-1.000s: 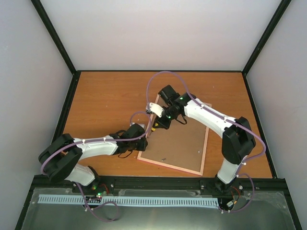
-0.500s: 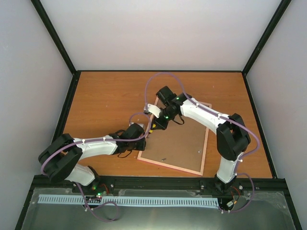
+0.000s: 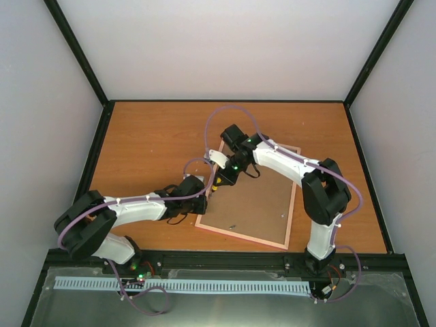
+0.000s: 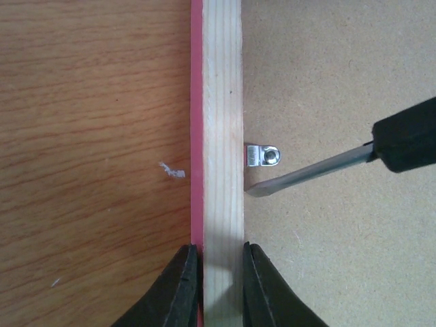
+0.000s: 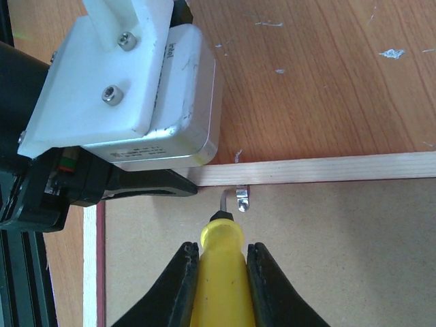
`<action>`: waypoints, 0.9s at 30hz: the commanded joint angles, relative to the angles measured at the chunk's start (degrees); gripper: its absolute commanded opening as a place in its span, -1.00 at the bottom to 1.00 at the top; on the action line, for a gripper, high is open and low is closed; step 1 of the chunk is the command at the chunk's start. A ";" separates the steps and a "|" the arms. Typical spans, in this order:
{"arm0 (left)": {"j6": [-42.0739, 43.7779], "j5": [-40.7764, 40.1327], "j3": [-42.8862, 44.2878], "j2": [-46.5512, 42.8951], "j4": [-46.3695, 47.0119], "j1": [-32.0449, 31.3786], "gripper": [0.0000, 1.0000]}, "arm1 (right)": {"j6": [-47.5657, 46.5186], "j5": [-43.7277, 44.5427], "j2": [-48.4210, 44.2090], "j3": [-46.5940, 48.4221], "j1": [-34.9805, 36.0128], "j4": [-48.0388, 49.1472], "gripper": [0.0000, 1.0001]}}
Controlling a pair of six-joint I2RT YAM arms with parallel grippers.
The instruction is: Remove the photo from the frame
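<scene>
Faint "intel" lettering on silver camera casing (image 5: 163,88) beside the frame (image 5: 306,170)

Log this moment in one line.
frame: back up | left claw: clamped on its rail | right claw: holds screwdriver, tip beside metal tab

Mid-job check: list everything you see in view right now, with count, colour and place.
Pink-edged pale wooden picture frame: one, back up, centre-right of the table.
Brown backing board: one, inside the frame.
Small silver metal clip: one clearly seen, on the board against the frame's left rail.
Yellow-handled screwdriver: one, tip at the clip.
Orange-brown wooden table: one, under everything.
Left gripper: black fingers pinching the frame's rail.
Right gripper: black fingers shut on the screwdriver's handle.
</scene>
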 commanded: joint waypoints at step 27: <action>0.11 0.80 -1.22 -2.16 2.72 0.33 -0.98 | 5.88 21.15 -11.48 2.61 -2.68 -1.26 -0.94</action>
